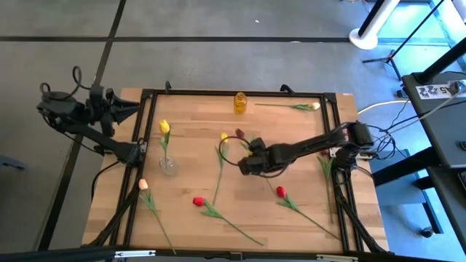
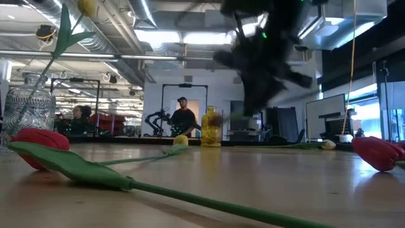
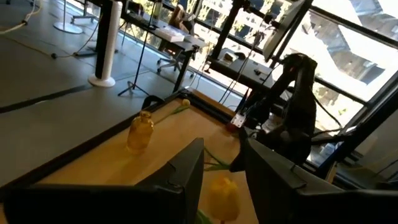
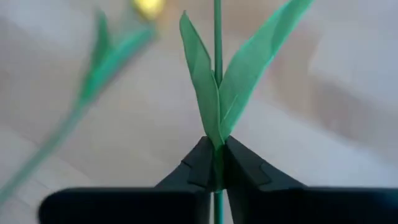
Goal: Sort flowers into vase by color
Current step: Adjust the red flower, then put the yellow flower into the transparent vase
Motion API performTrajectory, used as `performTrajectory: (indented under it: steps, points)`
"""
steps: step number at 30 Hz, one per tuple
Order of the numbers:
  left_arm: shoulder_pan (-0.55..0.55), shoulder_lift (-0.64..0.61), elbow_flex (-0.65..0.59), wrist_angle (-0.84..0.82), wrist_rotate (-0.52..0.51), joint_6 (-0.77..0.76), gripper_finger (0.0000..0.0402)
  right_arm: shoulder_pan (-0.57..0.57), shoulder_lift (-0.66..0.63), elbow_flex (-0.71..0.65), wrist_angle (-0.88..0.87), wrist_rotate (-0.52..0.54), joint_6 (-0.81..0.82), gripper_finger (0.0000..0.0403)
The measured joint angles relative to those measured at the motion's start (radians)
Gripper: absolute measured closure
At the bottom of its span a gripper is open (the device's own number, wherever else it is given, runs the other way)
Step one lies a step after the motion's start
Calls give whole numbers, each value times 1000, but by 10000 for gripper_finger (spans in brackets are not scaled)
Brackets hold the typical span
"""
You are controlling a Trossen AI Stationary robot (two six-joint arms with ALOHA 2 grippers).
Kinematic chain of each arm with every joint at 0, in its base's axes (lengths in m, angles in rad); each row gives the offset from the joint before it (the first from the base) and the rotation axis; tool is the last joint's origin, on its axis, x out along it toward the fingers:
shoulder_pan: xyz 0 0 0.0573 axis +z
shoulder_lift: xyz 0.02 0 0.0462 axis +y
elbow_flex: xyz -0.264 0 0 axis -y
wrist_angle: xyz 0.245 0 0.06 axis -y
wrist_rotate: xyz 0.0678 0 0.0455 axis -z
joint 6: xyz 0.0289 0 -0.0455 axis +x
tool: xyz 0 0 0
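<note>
My right gripper (image 1: 245, 164) is over the middle of the table, shut on a thin green flower stem (image 4: 217, 74) with two long leaves. A dark maroon head (image 1: 239, 135) lies just beyond it; whether that is this flower's head I cannot tell. A yellow tulip (image 1: 164, 127) stands with its stem in the clear glass vase (image 1: 168, 166). A small yellow vase (image 1: 240, 103) stands at the far edge. Other flowers lie flat on the wood: yellow (image 1: 224, 136), two red (image 1: 198, 201) (image 1: 280, 192), peach (image 1: 143, 185) and cream (image 1: 314, 106). My left gripper (image 3: 221, 165) waits open off the table's left edge. My right gripper pinches the stem (image 4: 217, 163) between its two fingertips, just below the point where the two leaves branch off. The fingers slant down from the table's right side and lie across the stem. Stem and leaves run on straight ahead of the fingers, and the head is out of the wrist view.
A black frame (image 1: 240, 92) runs around the wooden top. The loose flowers' stems fan across the near half of the table, and the near red tulip (image 2: 38, 142) lies close to the front edge. People and equipment stand in the room beyond the far edge.
</note>
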Motion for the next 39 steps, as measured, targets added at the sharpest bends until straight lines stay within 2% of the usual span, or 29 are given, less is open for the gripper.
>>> performTrajectory:
  steps: [7, 11, 14, 17, 21, 23, 27, 32, 39]
  points:
    - [0, 0, -39, -12, 13, -44, 292, 1, 53, -115, 97, -185, 72, 297]
    - [0, 0, -39, -16, 13, -46, 292, -2, 56, -106, 99, -291, -46, 257]
    - [0, 0, -39, -15, 12, -41, 292, -2, 44, -42, 79, -284, -107, 222]
    - [0, 0, -39, -11, 5, -46, 292, -9, 43, 29, 140, -214, -58, 188]
    - [0, 0, -39, 11, 5, -46, 292, -52, 69, 45, 430, -209, -88, 157]
    - [0, 0, -39, 16, 5, -46, 292, -81, 107, 46, 556, -210, -72, 151]
    - [0, 0, -39, 16, 5, -49, 292, -129, 205, 42, 681, -210, -31, 154]
    - [0, 0, -39, 16, 5, -76, 292, -170, 284, 42, 677, -202, -30, 171]
    - [0, 0, -39, 13, 8, -99, 292, -183, 292, 45, 650, -124, -47, 197]
